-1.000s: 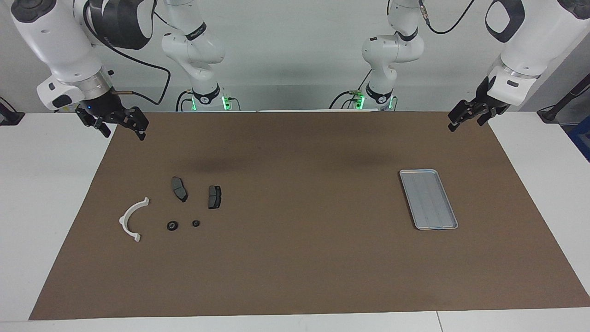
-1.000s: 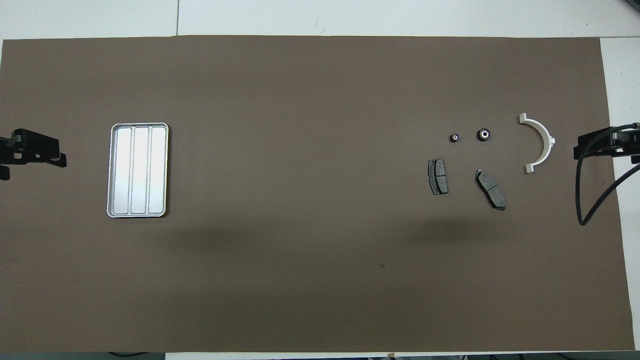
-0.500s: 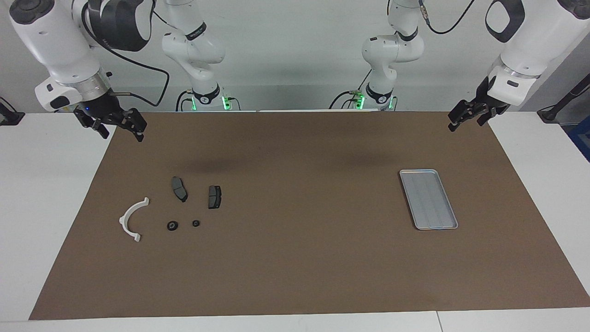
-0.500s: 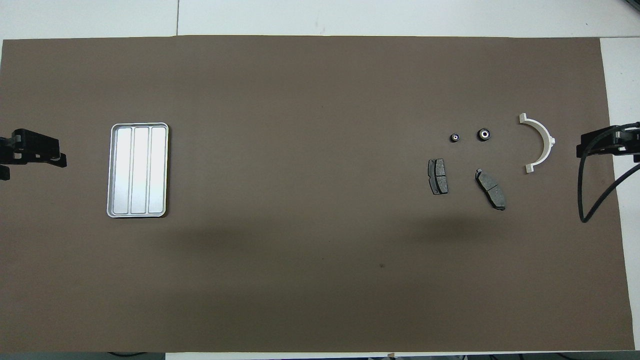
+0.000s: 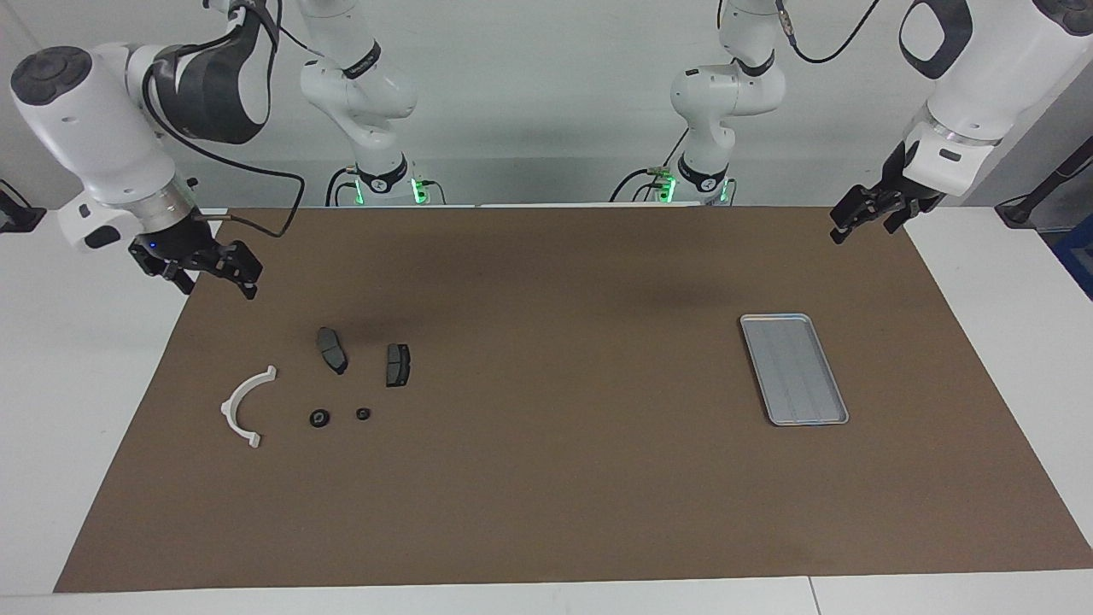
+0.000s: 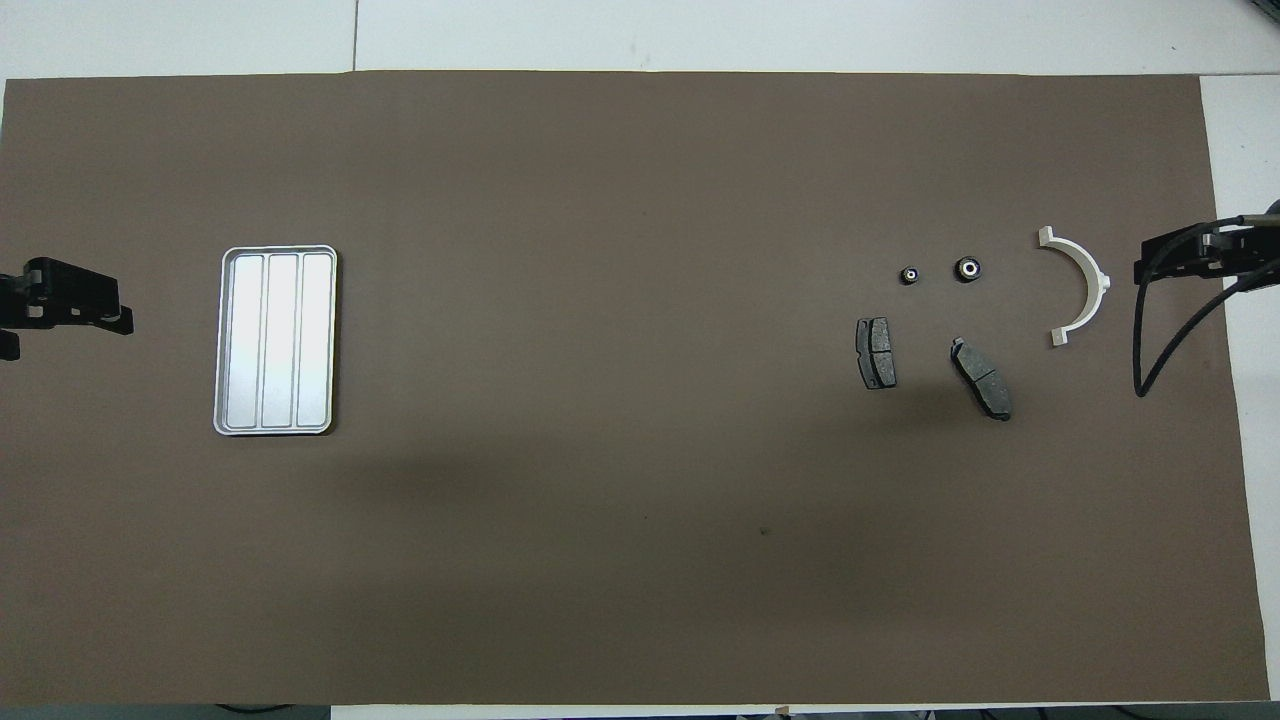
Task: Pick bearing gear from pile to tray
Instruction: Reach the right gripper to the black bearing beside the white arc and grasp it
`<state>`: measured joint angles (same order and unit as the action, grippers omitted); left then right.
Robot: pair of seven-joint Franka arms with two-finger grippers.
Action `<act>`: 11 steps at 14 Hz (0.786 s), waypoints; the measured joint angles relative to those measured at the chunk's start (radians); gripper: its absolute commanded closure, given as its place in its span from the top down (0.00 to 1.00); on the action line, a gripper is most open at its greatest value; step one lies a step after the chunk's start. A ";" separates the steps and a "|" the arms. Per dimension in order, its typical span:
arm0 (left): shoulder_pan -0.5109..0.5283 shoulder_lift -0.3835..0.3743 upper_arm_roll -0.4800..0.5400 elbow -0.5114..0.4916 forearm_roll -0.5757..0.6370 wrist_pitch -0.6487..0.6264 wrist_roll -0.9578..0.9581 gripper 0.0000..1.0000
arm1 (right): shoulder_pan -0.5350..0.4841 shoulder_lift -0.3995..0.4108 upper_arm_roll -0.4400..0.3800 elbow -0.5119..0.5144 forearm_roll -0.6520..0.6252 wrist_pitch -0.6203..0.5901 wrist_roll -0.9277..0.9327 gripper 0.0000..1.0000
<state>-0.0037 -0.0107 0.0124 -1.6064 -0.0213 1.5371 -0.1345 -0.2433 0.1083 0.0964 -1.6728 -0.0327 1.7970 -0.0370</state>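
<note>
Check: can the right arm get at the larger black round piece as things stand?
Probably yes. The right gripper hangs open above the mat's edge at its own end; the larger black round piece lies uncovered, apart from the white bracket and brake pads.

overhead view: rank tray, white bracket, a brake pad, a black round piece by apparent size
1. tray
2. white bracket
3. brake pad; the other pad looks alike
4. black round piece

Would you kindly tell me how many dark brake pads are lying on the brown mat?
2. One brake pad lies nearer the table's middle; the other brake pad lies beside it, toward the right arm's end. None seems hidden.
</note>
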 measured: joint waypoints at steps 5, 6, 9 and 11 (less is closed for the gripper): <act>0.000 0.000 0.000 0.000 0.000 0.000 0.000 1.00 | 0.005 0.135 0.004 0.003 -0.001 0.151 -0.011 1.00; 0.000 0.000 0.000 0.000 0.000 0.000 0.000 1.00 | 0.012 0.165 0.006 0.003 -0.001 0.187 -0.011 1.00; 0.000 0.000 0.000 0.000 0.000 0.000 0.000 1.00 | 0.049 0.247 0.009 0.003 -0.001 0.279 -0.011 1.00; 0.000 0.000 0.000 0.000 0.000 0.000 0.000 1.00 | 0.065 0.281 0.009 0.004 -0.001 0.306 -0.011 1.00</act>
<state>-0.0037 -0.0107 0.0124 -1.6065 -0.0213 1.5371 -0.1345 -0.1782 0.3893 0.1055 -1.6690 -0.0339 2.1029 -0.0481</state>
